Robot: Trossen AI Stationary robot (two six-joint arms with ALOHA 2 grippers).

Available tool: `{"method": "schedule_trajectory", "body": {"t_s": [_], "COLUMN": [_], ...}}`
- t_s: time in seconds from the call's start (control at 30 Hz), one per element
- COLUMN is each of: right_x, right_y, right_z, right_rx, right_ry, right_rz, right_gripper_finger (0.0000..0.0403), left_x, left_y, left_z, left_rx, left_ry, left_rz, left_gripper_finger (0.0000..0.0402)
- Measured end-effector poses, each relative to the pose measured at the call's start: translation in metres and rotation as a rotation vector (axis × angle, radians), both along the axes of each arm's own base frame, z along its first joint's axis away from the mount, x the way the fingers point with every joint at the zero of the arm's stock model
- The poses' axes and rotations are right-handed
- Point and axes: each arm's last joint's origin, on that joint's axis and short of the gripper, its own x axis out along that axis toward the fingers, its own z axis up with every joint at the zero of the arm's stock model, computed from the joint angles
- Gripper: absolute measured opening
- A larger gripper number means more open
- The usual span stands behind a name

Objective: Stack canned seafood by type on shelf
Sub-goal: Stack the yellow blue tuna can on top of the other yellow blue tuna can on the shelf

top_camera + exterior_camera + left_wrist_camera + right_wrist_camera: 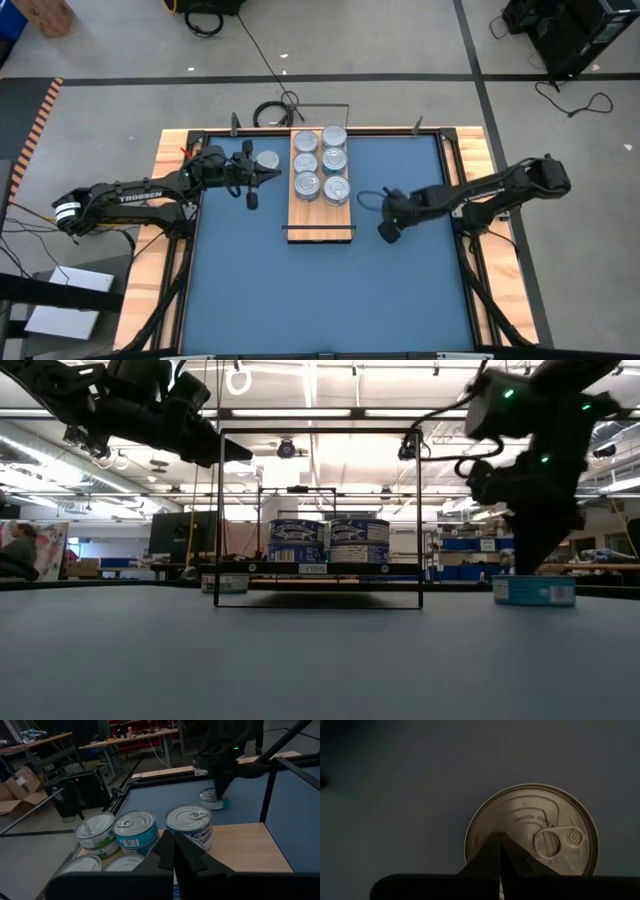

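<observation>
- High view: the shelf point(320, 222), a pale wood board with thin black frame ends, lies on the blue surface point(320, 290), its far half packed with round silver-topped tins point(320, 163), its near half bare. Plenty of open blue nearer the camera. Left claw point(252, 200) hangs just left of the board, fingers together, empty; a lone tin point(267, 160) sits beside that arm. Right claw point(385, 232) is right of the board, pinched together.
- Low view: stacked tins point(328, 541) sit inside the black frame; a teal-sided tin point(534, 590) rests on the surface under the dark arm on the right.
- Left wrist view: closed fingers point(172, 857) over smooth pull-tab lids point(188, 817); workshop benches beyond.
- Right wrist view: fingers point(499, 857) closed to a point just above a ridged tin lid point(540, 820), gripping nothing.
</observation>
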Motion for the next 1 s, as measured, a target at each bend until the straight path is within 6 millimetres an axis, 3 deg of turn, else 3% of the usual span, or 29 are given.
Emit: {"method": "schedule_trajectory", "body": {"t_s": [0.27, 0.4, 0.63, 0.8, 1.0], "right_x": [-0.002, 0.008, 0.000, -0.014, -0.017], "right_y": [0.046, 0.056, 0.046, 0.030, 0.020], "right_z": [0.006, 0.029, 0.057, 0.050, 0.026], "right_rx": [0.028, -0.004, -0.131, -0.149, -0.067], "right_ry": [-0.027, -0.075, 0.096, 0.262, 0.264], "right_rz": [0.094, 0.141, 0.144, 0.064, 0.065], "right_gripper_finger": [0.0004, 0.0011, 0.0007, 0.0004, 0.0002], "left_x": [-0.001, -0.001, 0.000, 0.000, -0.001], "left_y": [-0.001, -0.001, -0.001, -0.001, -0.001], "left_z": [0.002, 0.002, 0.002, 0.002, 0.002], "left_rx": [0.005, 0.006, 0.006, 0.006, 0.006], "left_ry": [-0.011, -0.013, -0.013, -0.013, -0.013], "left_rz": [-0.002, -0.002, -0.002, -0.002, -0.002], "left_gripper_finger": [0.0002, 0.0002, 0.0002, 0.0002, 0.0002]}}
